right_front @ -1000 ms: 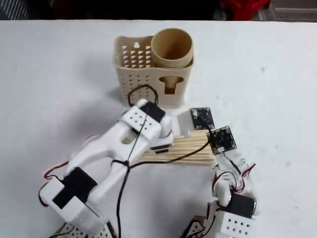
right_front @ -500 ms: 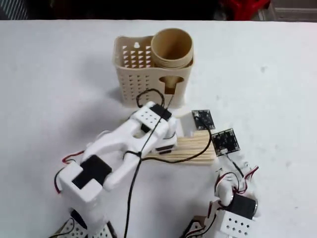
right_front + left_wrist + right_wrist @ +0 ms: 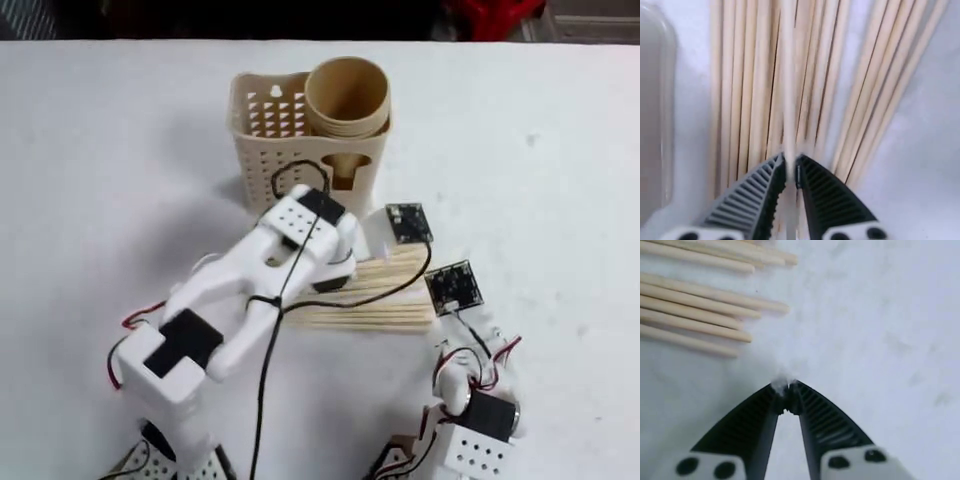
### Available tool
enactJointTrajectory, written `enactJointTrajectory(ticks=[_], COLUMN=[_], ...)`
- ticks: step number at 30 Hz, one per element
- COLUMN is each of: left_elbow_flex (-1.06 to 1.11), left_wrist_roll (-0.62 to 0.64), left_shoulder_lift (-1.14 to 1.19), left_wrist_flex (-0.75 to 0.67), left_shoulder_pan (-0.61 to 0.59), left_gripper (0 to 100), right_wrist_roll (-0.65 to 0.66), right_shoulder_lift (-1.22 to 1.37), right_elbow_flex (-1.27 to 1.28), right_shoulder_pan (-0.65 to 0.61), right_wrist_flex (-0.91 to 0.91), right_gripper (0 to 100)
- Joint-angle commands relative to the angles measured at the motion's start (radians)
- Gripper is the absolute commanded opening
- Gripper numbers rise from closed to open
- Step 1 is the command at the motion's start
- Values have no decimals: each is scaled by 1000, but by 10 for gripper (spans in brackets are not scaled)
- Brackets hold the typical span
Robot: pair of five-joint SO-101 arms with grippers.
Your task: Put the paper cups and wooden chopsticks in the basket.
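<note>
- At your left gripper, the jaws are pinched on a single chopstick, which runs straight out from between the tips. It looks blurred against its neighbours and may sit slightly above them, though the wrist view does not settle this.
- Under and to either side of that stick, the other chopsticks lie fanned on the white table.
- At your right gripper, the jaws are pressed together with nothing between them. The tips point down at the table, near the ends of the chopsticks but apart from them.
- Seen from the high view, the chopsticks lie flat between your two arms. Your left arm covers one end of them, and your right arm is near the other.
- Beyond the chopsticks stands the basket, upright and close to your left arm's wrist.
- Inside the basket, the paper cups stand upright as a nested stack in the compartment on your right arm's side.
</note>
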Motion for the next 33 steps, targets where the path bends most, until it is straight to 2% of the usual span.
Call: enactJointTrajectory(ticks=[1,13,17,22,27,33], left_elbow_flex=[-123,-466,-543,-611,-686,-680], left_wrist_roll=[5,60,64,109,233,489], left_shoulder_lift=[-5,-5,-59,-237,-430,-481], left_wrist_flex=[98,399,445,456,382,55], left_shoulder_pan=[-16,-59,-53,-53,-74,-245], left_gripper=[22,23,23,23,23,23], right_wrist_roll=[6,6,6,8,8,6], right_shoulder_lift=[-13,-13,-13,-13,-13,-13], right_elbow_flex=[2,2,2,2,2,2], right_shoulder_pan=[4,4,4,4,4,4], right_wrist_flex=[-22,-22,-22,-22,-22,-22], right_gripper=[15,15,15,15,15,15])
